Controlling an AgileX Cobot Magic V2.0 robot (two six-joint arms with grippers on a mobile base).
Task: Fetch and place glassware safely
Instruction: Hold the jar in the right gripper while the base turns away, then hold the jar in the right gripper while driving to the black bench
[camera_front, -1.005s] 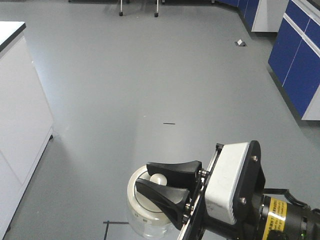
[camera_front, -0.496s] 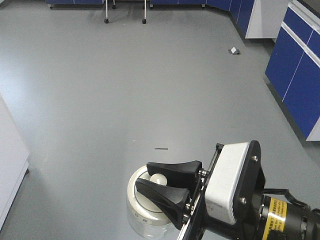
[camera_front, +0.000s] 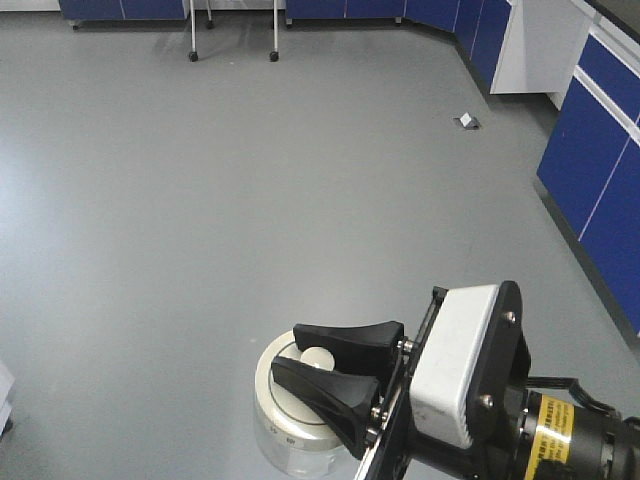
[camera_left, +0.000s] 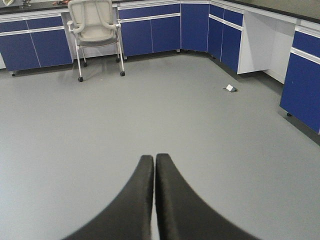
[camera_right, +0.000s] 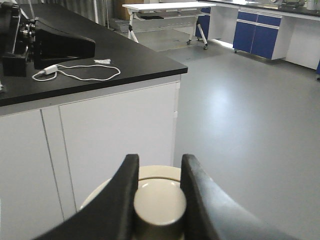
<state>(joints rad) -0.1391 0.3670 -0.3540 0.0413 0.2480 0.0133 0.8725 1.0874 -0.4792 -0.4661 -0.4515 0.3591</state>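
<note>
The glassware is a squat clear jar (camera_front: 288, 452) with a cream-white lid (camera_front: 272, 392). It hangs over the grey floor at the bottom of the front view. My right gripper (camera_front: 300, 352) is shut on the lid's round knob (camera_right: 160, 202), one black finger (camera_right: 120, 195) on each side of it. The lid's rim (camera_right: 156, 172) shows beyond the knob in the right wrist view. My left gripper (camera_left: 154, 159) is shut, its two black fingertips pressed together over bare floor with nothing between them.
Blue cabinets (camera_front: 590, 170) line the right side and the far wall (camera_left: 150, 32). A wheeled chair (camera_left: 95, 25) stands at the back. A small scrap (camera_front: 466, 121) lies on the floor. A black-topped white counter (camera_right: 100, 60) carrying a white cable (camera_right: 80, 75) stands beside the jar.
The whole front view has shifted: the white counter at the left has slid almost out of the frame and the floor marks have gone. The right gripper and jar keep the same place in the frame.
</note>
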